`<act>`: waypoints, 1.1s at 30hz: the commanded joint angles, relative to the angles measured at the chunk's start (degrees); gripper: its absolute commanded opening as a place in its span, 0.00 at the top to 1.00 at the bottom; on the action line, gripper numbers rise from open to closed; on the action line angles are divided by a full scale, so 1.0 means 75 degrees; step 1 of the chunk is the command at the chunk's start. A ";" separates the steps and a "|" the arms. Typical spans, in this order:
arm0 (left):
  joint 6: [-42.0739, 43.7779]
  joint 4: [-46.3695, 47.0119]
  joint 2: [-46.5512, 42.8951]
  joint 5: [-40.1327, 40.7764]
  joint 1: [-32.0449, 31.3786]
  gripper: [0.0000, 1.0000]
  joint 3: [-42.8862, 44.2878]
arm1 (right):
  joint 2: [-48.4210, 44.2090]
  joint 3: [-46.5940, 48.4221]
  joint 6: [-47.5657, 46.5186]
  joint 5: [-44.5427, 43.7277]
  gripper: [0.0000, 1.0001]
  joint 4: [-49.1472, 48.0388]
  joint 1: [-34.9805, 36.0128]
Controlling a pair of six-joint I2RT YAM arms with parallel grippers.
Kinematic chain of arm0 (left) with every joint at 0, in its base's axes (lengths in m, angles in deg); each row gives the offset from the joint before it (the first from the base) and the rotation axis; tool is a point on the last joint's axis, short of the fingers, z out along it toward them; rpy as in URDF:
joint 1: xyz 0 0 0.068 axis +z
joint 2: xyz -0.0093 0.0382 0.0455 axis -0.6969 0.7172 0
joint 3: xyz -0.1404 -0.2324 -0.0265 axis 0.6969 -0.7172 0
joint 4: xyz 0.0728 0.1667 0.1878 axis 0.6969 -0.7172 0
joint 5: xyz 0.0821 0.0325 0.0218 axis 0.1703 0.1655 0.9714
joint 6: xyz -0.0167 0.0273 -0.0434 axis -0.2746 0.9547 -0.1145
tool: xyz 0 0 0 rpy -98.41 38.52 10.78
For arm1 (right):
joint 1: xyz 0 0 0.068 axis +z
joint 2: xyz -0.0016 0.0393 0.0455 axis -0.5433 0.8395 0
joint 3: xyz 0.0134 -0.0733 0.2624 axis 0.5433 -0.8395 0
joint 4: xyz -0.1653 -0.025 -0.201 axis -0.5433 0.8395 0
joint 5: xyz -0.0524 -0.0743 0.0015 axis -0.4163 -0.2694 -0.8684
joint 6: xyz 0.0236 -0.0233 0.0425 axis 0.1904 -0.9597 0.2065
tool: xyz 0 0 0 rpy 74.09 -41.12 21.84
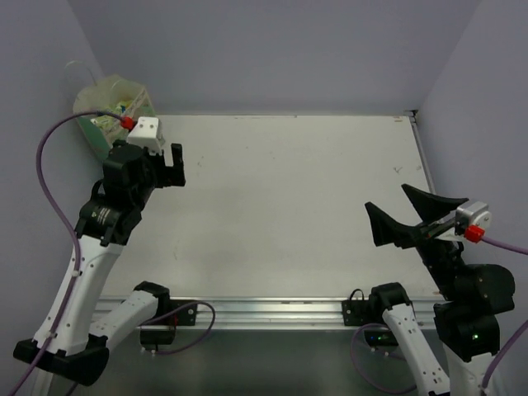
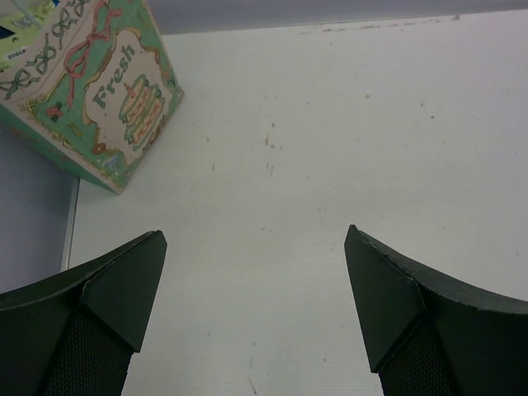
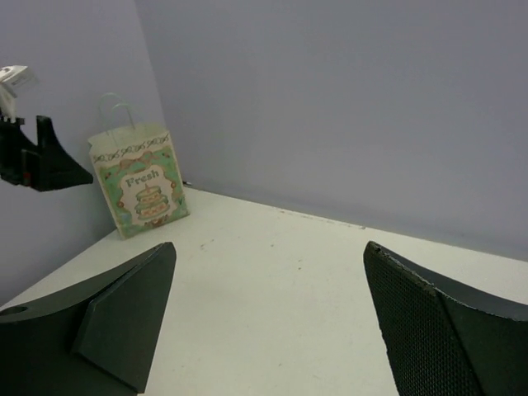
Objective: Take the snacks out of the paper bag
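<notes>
**Left gripper open beside bag, nothing taken out yet**

Left gripper (image 1: 172, 167): jaws spread wide, empty, hovering over bare table (image 1: 289, 206) just right of and nearer than the paper bag (image 1: 111, 107). Right gripper (image 1: 386, 197): also released and empty, well apart on the far right side, aimed toward the bag.

Bag stands upright in the far-left corner, close to the left and back walls. Its mouth is open, with the thin handles (image 3: 115, 111) arching above it. Snacks (image 2: 16, 37) show only as pale packet tops inside the mouth. None lie on the table.

Step in hand, as I judge it: reach in for a first packet.
- Left arm is the natural choice, being nearest.
- Come in from above the mouth, not from the side. The left wrist view shows the fingers level with the printed front panel, so the wrist needs to rise first.
- Keep the fingers between the handles, since a snagged string could tip the light bag.
- Pinch one packet top and lift straight up.

Room: both walls crowd the bag, so leave toward the centre. The wide open middle of the table suits set-down. Keep clear of the right-hand edge strip (image 1: 421, 157).
</notes>
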 commanded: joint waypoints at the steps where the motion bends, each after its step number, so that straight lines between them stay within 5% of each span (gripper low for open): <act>1: -0.0018 0.0740 0.0716 -0.0466 0.0610 0.03 0.0546 | 0.0194 -0.0184 0.0343 0.0430 0.01 -0.0396 0.0074; 3: -0.0076 0.0940 0.1384 -0.1137 0.1603 0.03 0.0980 | 0.0229 -0.0347 0.0274 0.0710 0.01 -0.0490 0.0144; 11: 0.0192 0.1749 0.3130 -0.1291 0.3084 0.02 0.2433 | 0.0580 -0.0570 -0.0031 0.0969 0.01 -0.0525 0.0870; 17: 0.1479 0.2136 0.4268 -0.1900 0.4091 0.02 0.3125 | 0.0896 -0.0746 -0.0172 0.1239 0.01 -0.0549 0.1468; 19: 0.1750 0.2008 0.4805 -0.2717 0.4257 0.06 0.3428 | 0.0990 -0.0781 -0.0207 0.1379 0.01 -0.0537 0.1562; 33: 0.2724 0.1679 0.7257 -0.3741 0.4351 0.24 0.4684 | 0.1822 -0.0629 -0.0477 0.1708 0.01 -0.0467 0.1750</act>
